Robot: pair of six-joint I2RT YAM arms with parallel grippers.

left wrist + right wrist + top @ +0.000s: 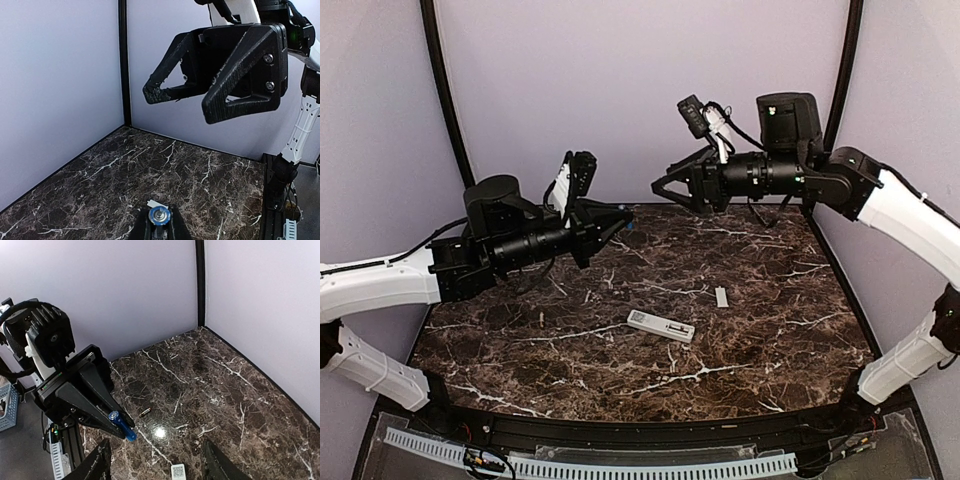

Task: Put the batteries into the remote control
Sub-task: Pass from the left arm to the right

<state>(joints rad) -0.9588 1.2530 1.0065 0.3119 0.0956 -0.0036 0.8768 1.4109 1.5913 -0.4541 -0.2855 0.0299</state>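
Dark marble table carries the remote control, well below both grippers. The left gripper pinches one battery; the right gripper opposite gapes empty. Seemingly a handover: next, close on its free end.

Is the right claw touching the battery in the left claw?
Apart. Left wrist view shows the open right claw hanging well clear of the battery.
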